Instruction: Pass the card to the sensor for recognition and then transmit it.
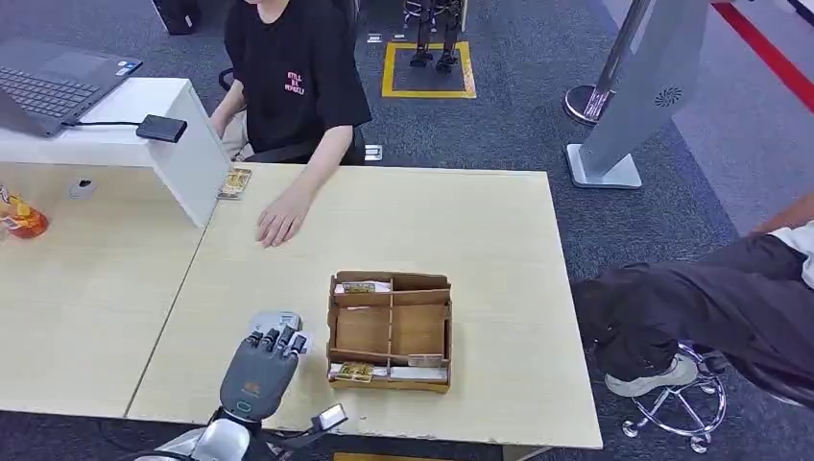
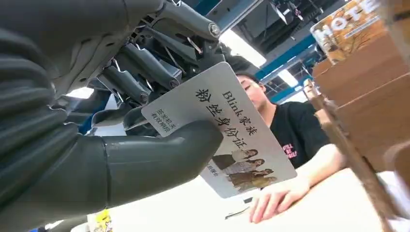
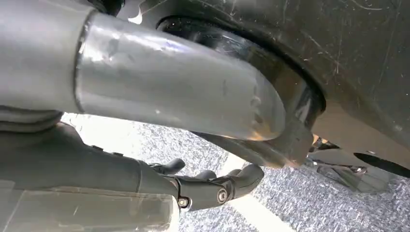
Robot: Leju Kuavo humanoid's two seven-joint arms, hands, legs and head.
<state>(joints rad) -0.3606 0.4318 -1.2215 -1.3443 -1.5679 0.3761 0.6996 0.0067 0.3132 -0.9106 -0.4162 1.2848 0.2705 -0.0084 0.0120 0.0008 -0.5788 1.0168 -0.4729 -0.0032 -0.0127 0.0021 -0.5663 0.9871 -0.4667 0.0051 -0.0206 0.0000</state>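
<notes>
My left hand [image 1: 261,370] hovers over the near left of the pale wooden table [image 1: 480,230], just left of a cardboard box [image 1: 332,327]. It pinches a white card [image 2: 232,130] printed with black characters and a small photo, between the thumb [image 2: 159,159] and the darker fingers [image 2: 145,67]. From the head view the card [image 1: 276,318] pokes out beyond the fingertips. A small black box [image 1: 161,128] with a cable sits on the white raised counter at the far left. My right hand [image 3: 212,186] hangs by the floor with loosely bent fingers holding nothing.
The box has compartments with more cards [image 1: 363,287] inside. A person in a black shirt sits across the table, one hand [image 1: 280,219] resting on it. A laptop [image 1: 48,86] stands on the counter, another card [image 1: 234,182] lies beside it, and a second person [image 1: 710,307] sits at the right.
</notes>
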